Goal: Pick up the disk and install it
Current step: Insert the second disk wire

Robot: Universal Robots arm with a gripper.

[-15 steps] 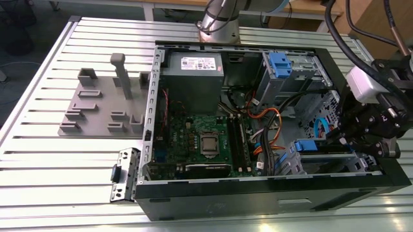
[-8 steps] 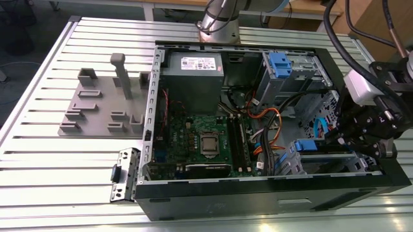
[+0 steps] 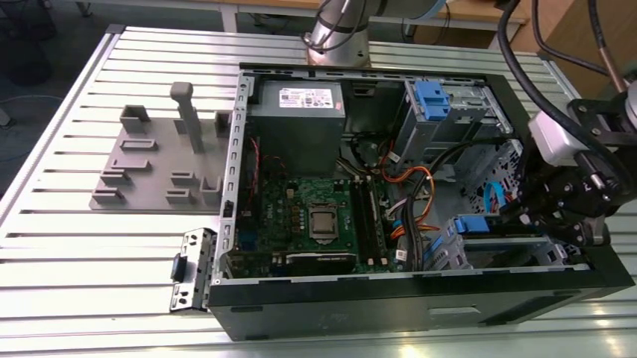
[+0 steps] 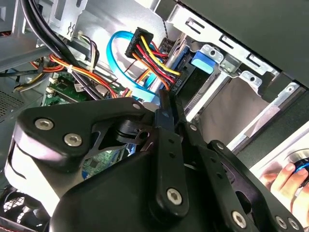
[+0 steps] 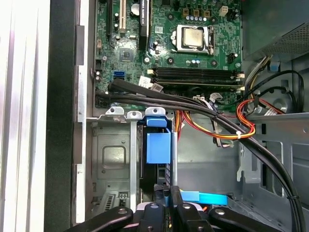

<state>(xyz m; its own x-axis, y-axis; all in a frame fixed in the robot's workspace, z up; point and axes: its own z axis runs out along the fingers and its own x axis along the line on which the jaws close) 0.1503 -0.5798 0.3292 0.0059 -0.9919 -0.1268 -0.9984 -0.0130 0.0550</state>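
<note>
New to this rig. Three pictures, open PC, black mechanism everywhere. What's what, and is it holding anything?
It is one robot arm working inside an open computer case that lies on a slatted metal table. The exterior view looks down from off the arm; the gripper sits at that view's right, over the drive cage. Both wrist views ride on the arm, so the black linkage in front is the gripper itself. Its jaws are closed on the disk, which stands edge-up in the cage slot with its blue bracket showing. Beside the case lie a grey fixture plate and a small bracket.
</note>
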